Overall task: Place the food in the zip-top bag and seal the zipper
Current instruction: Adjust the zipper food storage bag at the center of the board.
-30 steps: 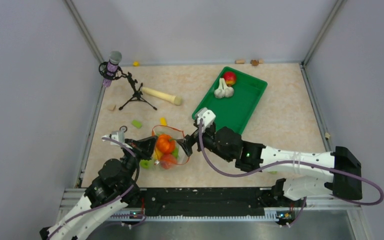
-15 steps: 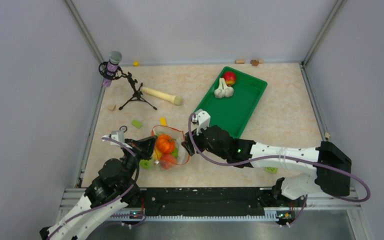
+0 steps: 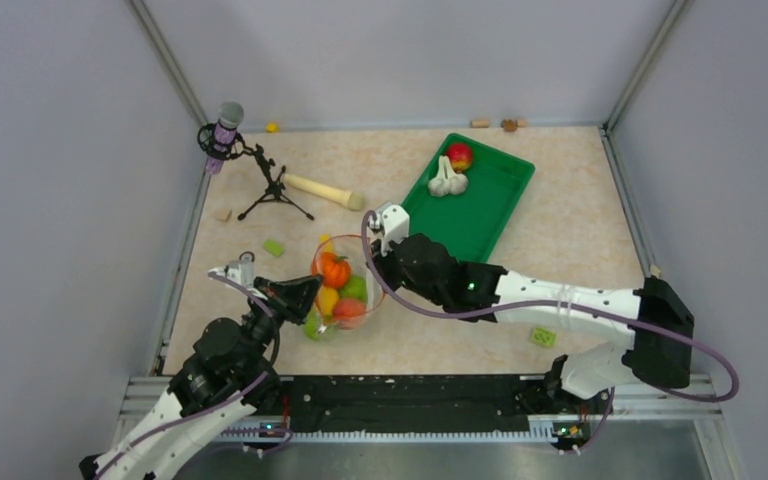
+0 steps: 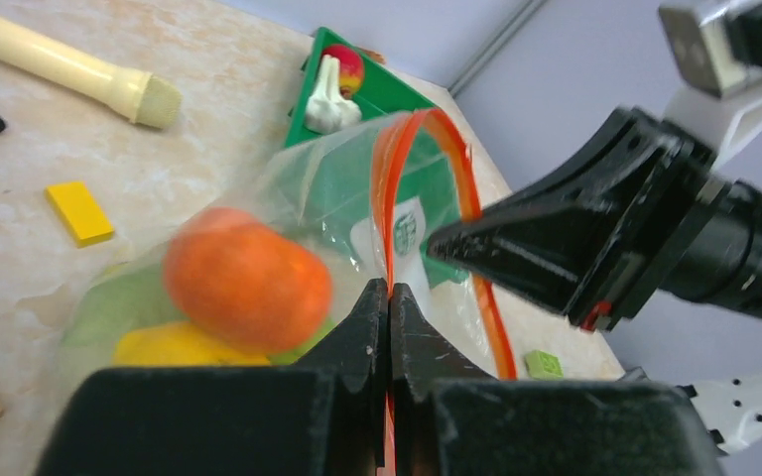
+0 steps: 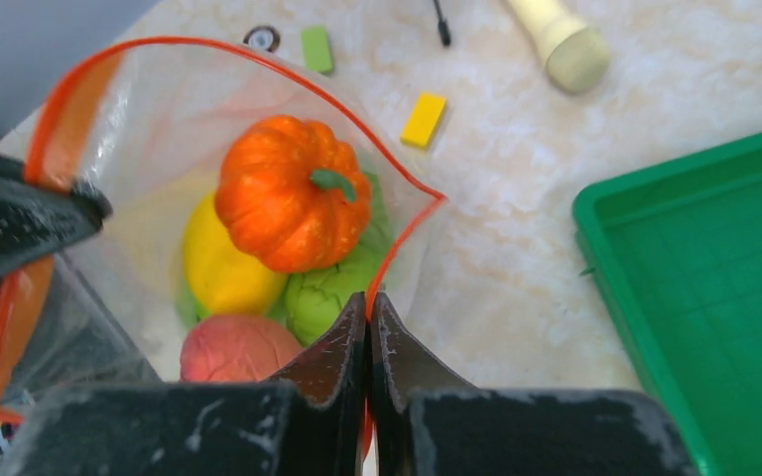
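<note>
On the table (image 3: 580, 250), the right arm (image 3: 550, 300) has swung further toward the back-left than a second ago. Its wrist now sits just beside the near corner of the green tray (image 3: 490, 215). The bag (image 5: 159, 129) hangs between the two claws near the table's front-left. Its mouth was an angular loop a second ago and is now pulled into a round loop. The right claw (image 5: 368, 297) is closed tight on the zipper (image 5: 258, 64) at the right side of the mouth. The left claw (image 4: 389, 290) pinches the same orange-red strip on the opposite side and has barely shifted. Inside the bag, the pumpkin (image 5: 283, 193) lies on top, further back than before. It rests over a lemon (image 5: 218, 263), a cabbage (image 5: 322, 293) and a peach (image 5: 238, 347). The garlic (image 3: 447, 180) and the red apple (image 3: 459, 155) lie where they were, touching, in the tray's far corner.
</note>
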Robot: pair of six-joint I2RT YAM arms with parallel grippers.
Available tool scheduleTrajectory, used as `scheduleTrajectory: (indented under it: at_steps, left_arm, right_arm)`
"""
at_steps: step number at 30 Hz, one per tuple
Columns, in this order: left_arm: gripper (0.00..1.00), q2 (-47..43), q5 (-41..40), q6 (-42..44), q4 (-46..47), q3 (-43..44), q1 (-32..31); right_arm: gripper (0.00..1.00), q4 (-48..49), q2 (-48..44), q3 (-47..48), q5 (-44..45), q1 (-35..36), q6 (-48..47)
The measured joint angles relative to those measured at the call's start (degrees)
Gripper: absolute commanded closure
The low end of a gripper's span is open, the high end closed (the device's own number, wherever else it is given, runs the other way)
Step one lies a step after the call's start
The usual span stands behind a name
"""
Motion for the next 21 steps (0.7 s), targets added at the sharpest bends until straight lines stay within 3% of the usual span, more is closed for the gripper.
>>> scheduleTrajectory:
  at_steps: [5, 11, 20, 21]
  left_arm:
    - [1.00, 0.7, 4.0, -1.9, -2.7, 5.0, 0.0]
    - [1.00, 9.3, 5.6, -5.8, -6.9, 15.5, 0.0]
    - [1.00, 20.8, 4.4, -9.7, -17.4, 18.5, 0.0]
    - [1.00, 21.4, 4.4, -9.9, -18.1, 18.6, 0.0]
  right_arm:
    - [1.00, -3.3, -4.1, 5.2, 3.1, -0.6, -3.8]
    - [1.00, -3.7, -8.6, 7.5, 5.4, -2.6, -6.9]
    - [0.99, -6.1, -9.2, 5.5, 5.5, -6.1, -9.3]
    - [0.93, -6.3, -9.1, 5.4, 5.2, -6.5, -9.4]
